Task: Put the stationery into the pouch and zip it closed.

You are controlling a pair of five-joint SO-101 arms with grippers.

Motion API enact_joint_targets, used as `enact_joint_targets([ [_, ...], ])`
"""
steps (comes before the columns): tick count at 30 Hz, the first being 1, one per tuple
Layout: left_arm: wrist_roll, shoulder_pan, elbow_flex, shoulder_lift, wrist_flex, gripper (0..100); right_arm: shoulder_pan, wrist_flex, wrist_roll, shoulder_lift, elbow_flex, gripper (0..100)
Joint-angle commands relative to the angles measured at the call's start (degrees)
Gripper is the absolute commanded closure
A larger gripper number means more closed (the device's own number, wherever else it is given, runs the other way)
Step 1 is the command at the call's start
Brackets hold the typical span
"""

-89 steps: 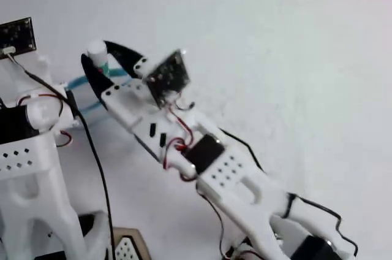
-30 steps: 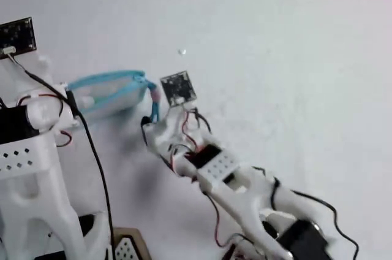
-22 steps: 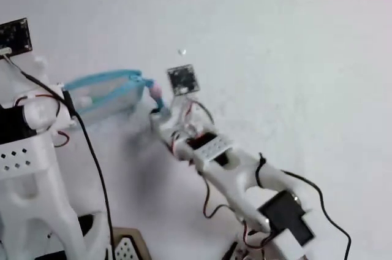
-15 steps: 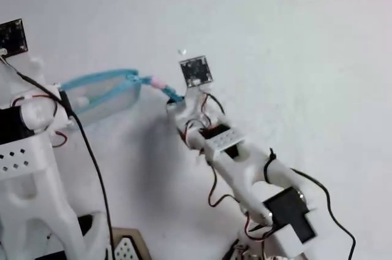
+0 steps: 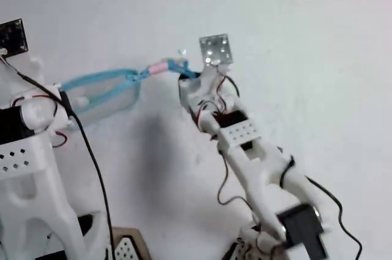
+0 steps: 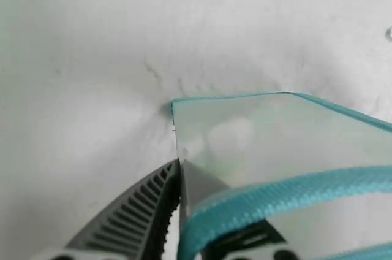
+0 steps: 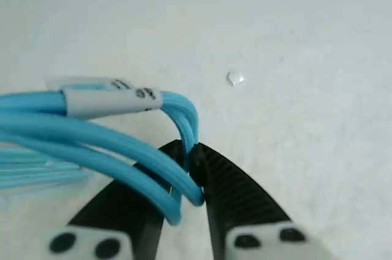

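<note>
Comparing with half a second back: your right pincer [image 5: 184, 75] has swung right and toward the far side of the table [image 5: 294, 39]. The blue cord [image 7: 122, 134] it drags now runs out nearly straight from the right end of the pouch [image 5: 107, 95]. Three seconds back that arm lay across the pouch; now it is off to the pouch's right.

Right pincer: jaws pinched tight on the cord's loop, with the label [image 7: 110, 102] on the cord just short of the tips. A small speck [image 7: 235, 78] lies on the table just beyond.

Left pincer [image 6: 179, 171]: closed on the pouch's left end, with the clear wall and blue trim caught between the jaws.

The pouch sits left of centre, long axis left to right, right end angled slightly far. Its two blue edges spread apart at the left and meet at the right, where the cord begins. You cannot tell how far the zip is drawn.

Inside: a pale shape [image 6: 226, 134] shows through the clear wall, too blurred to name.
</note>
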Motion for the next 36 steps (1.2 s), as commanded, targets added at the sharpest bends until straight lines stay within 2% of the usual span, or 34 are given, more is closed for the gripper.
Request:
enact_joint_targets([
  [1, 0.09, -0.48, -0.79, -0.22, -0.79, 98, 4.35, 1.01, -3.16, -11.03, -5.8, 98.2],
  [3, 0.09, -0.48, -0.79, -0.22, -0.79, 98, 7.16, 2.42, -8.26, -15.34, -10.2, 98.2],
  [6, 0.09, -0.48, -0.88, -0.22, -1.14, 98, 7.69, 8.31, -10.9, -19.21, -19.52, 98.2],
  [15, 0.18, -0.31, -7.82, -0.13, -1.23, 98, -2.86, 23.69, -10.9, -17.01, -43.52, 98.2],
  [25, 0.18, 6.99, -9.23, -0.04, -1.32, 98, -7.08, 32.04, -10.73, -10.95, -57.32, 98.3],
  [30, 0.18, 7.96, -9.23, -0.04, -5.1, 96, -6.64, 40.66, -5.45, -6.99, -60.04, 98.3],
  [36, 2.02, 7.87, -9.23, -0.04, -10.99, 82, -6.64, 50.42, 3.96, -3.21, -60.75, 98.3],
])
